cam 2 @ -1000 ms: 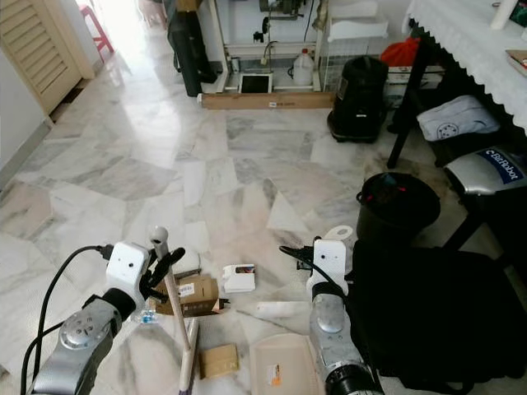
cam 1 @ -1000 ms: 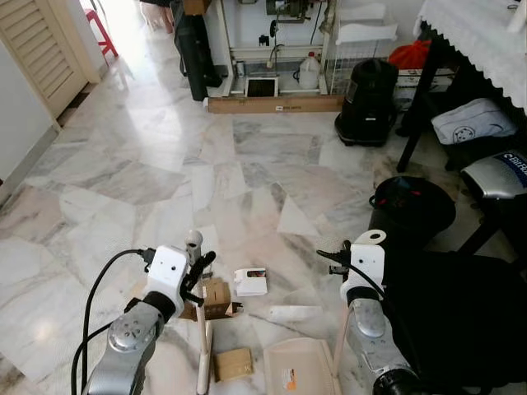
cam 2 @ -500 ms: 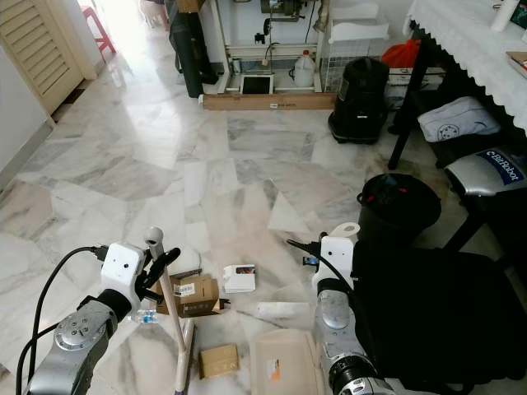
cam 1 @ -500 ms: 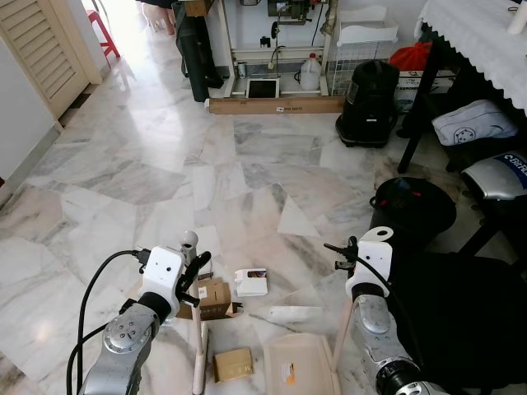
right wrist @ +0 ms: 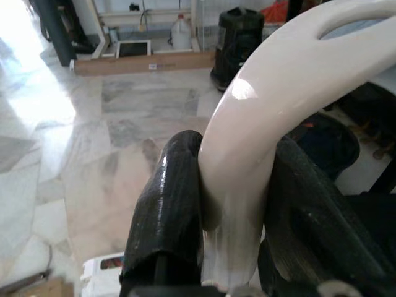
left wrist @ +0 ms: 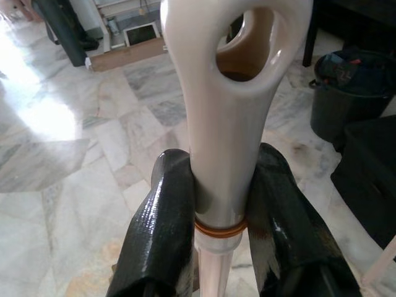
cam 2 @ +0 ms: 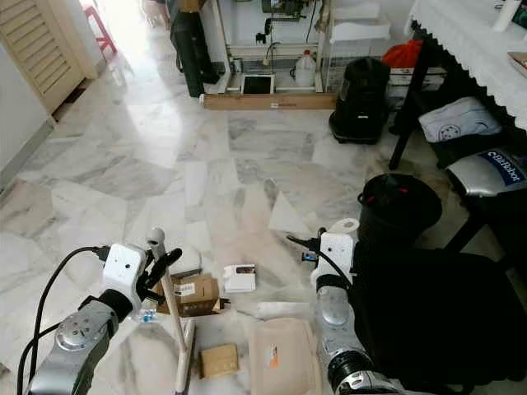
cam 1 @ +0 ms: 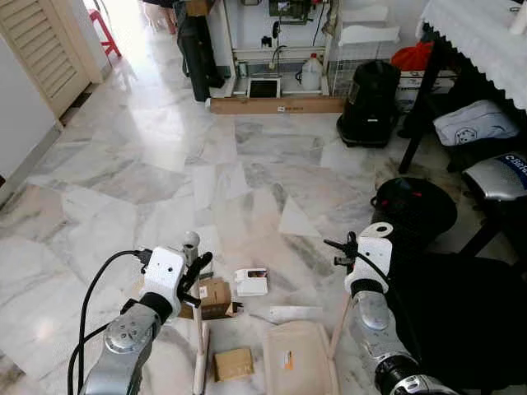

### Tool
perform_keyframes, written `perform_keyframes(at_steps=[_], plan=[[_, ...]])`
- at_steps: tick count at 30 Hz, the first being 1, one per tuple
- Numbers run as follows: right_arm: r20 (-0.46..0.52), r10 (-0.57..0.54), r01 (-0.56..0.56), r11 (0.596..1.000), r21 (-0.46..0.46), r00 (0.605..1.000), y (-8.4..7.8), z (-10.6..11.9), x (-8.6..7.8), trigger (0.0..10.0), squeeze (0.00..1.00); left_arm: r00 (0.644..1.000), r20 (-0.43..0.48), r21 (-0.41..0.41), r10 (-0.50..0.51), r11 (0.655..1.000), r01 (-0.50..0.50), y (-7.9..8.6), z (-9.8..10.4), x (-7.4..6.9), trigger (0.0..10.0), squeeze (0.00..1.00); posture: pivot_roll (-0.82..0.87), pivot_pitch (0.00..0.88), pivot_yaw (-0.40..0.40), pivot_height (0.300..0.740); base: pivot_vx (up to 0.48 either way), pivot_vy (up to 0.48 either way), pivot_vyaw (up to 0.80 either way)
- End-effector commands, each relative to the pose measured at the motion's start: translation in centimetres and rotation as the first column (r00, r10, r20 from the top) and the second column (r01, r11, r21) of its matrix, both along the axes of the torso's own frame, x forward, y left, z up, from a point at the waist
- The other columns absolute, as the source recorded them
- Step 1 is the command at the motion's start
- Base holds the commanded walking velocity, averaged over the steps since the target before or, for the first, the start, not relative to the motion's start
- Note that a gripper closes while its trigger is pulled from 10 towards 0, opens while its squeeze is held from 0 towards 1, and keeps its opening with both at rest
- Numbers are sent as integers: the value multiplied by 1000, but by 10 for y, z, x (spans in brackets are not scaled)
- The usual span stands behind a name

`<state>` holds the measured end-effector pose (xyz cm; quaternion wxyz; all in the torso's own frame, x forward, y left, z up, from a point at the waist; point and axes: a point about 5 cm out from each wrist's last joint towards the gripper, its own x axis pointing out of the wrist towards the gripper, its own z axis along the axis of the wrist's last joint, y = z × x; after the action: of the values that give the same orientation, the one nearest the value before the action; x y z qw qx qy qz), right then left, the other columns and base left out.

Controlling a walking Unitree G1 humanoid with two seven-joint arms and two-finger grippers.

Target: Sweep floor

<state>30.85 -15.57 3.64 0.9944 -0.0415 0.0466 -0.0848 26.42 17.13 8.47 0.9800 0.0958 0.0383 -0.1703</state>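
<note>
Barely started: broom handle is clamped between left gripper fingers, dustpan handle between right gripper fingers; boxes lie unswept below the fingers, beside dustpan

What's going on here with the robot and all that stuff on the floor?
The robot is sweeping litter on the marble floor. Its left end effector is shut on a cream broom handle, and its right end effector is shut on the cream dustpan handle. The beige dustpan tray sits on the floor before it, with brown cardboard boxes and a small white box lying just beyond, not yet swept in.
</note>
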Motion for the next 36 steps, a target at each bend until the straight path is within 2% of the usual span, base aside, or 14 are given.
perform_keyframes(at_steps=[1, 13, 25, 36], plan=[[1, 5, -5, 1000, 5, 1000, 2, -1, -1, 10000, 0, 1000, 4, 25, -6, 1000, 6, 4, 2, -2, 10000, 0, 145, 61, 78, 740, 0, 0, 0], [-28, 3, -3, 1000, -1, 1000, 3, -8, -6, 10000, 0, 1000, -2, 28, -18, 999, 18, 3, 1, -3, 10000, 0, 146, 62, 80, 740, 0, 0, 0], [56, -11, 11, 1000, 10, 998, 3, 6, 2, 10000, 0, 1000, 11, 24, -14, 1000, 14, 3, 4, -1, 10000, 0, 151, 61, 78, 740, 0, 0, 0], [49, 8, -9, 1000, 7, 999, 9, 5, 2, 10000, 0, 999, 31, 21, -19, 1000, 18, 0, 9, 1, 10000, 0, 196, 61, 84, 740, 0, 0, 0]])
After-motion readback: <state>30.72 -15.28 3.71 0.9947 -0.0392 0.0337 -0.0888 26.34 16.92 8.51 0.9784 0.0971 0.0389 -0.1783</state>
